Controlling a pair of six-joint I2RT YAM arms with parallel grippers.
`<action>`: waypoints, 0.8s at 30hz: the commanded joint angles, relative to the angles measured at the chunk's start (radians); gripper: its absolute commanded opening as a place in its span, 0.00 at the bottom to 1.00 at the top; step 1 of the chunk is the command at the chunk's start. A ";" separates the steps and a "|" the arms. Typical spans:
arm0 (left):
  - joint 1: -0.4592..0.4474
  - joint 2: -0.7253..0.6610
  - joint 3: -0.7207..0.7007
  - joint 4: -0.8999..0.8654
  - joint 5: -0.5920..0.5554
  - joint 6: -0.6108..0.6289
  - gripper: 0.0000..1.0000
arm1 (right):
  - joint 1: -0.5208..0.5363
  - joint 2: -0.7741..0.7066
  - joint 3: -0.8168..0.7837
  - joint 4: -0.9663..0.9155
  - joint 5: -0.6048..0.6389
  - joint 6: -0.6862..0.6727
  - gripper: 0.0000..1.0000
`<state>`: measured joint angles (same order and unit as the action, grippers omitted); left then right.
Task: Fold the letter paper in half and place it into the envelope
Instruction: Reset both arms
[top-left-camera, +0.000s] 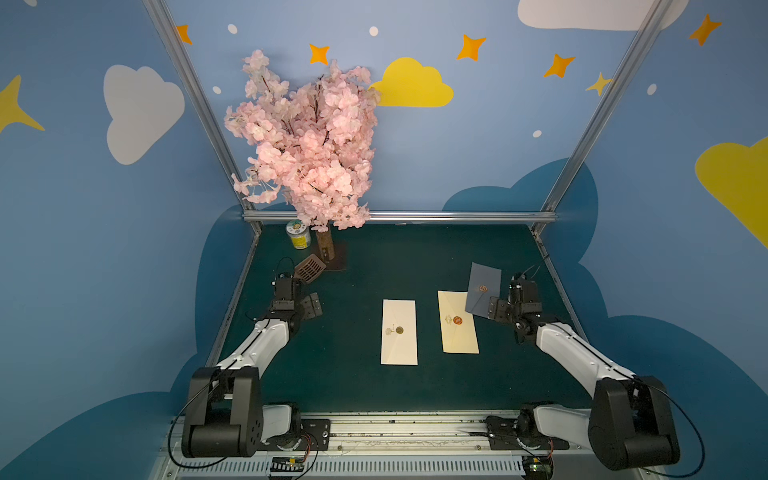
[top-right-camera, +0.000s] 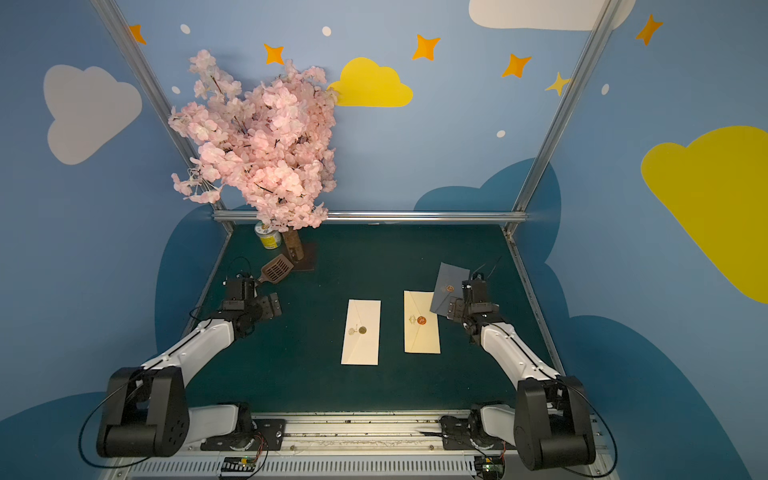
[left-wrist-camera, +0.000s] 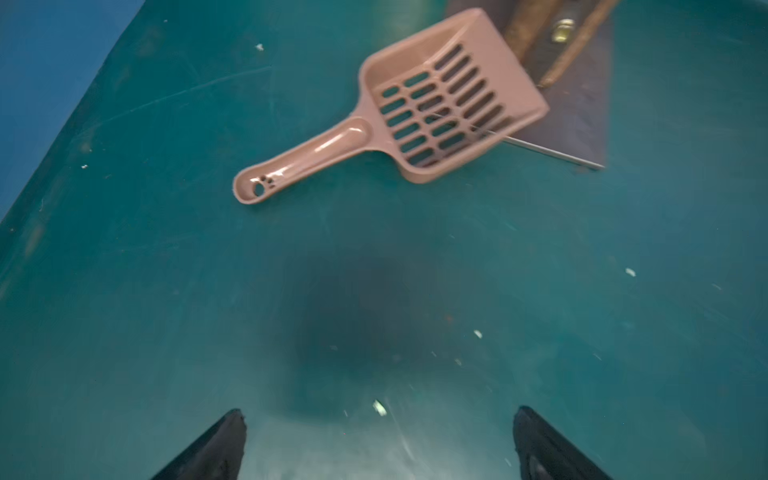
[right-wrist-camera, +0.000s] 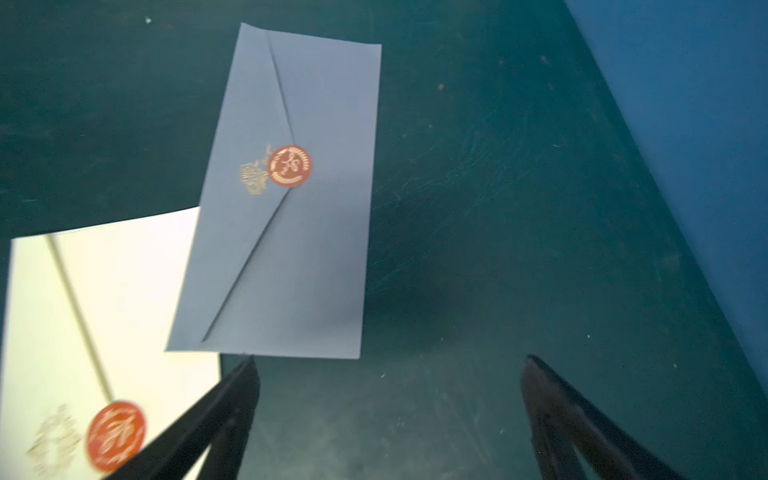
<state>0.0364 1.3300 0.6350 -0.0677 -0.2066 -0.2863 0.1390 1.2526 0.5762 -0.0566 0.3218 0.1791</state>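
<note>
Blue envelope (right-wrist-camera: 286, 232) fills right wrist view, scoop (left-wrist-camera: 436, 104) left.

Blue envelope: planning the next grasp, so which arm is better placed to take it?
Right. The right end effector, open, sits at the edge of the blue envelope; the left end effector is far off, by the scoop.

A staged robot booth: cloud-painted walls (top-left-camera: 498, 145), aluminium frame (top-left-camera: 415, 216), green tabletop (top-left-camera: 353, 390).

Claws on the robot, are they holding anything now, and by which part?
Nothing is held. The left claw is open over the green table, and the right claw is open beside the blue envelope, gripping nothing.
</note>
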 joint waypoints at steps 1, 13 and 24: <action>0.021 0.017 -0.052 0.275 0.003 0.078 1.00 | -0.038 0.054 -0.080 0.402 0.028 -0.068 0.98; 0.018 0.174 -0.288 0.958 0.118 0.201 1.00 | -0.059 0.250 -0.162 0.870 -0.047 -0.138 0.98; -0.018 0.230 -0.255 0.961 0.202 0.288 1.00 | -0.043 0.298 -0.288 1.142 -0.156 -0.209 0.98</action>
<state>0.0246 1.5654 0.3557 0.8833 -0.0353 -0.0376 0.0902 1.5562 0.2882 0.9573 0.1772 -0.0132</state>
